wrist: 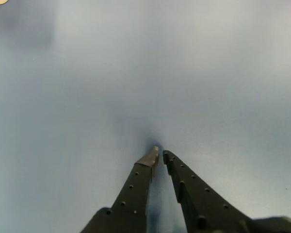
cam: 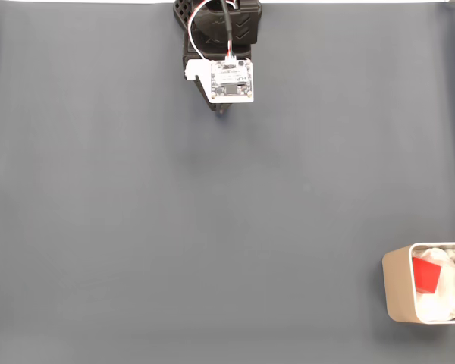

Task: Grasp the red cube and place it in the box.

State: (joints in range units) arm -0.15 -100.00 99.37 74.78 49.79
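Claw (wrist: 160,154) nearly closed, empty; red cube (cam: 426,274) inside box (cam: 396,284).

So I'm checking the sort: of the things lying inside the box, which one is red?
The red cube, against the box's left wall in the fixed view; it is sharp-edged and bright, while the white lumpy material around it is pale and shapeless.

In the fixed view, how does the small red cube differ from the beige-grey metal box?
Colour: the small bright red cube is vivid and plain-faced, while the beige-grey metal box is dull and pale.
Size: the cube is much smaller than the box.
Role: the cube lies inside on white lumpy material; the box holds it.
Shared: both sit at the lower right of the grey table.
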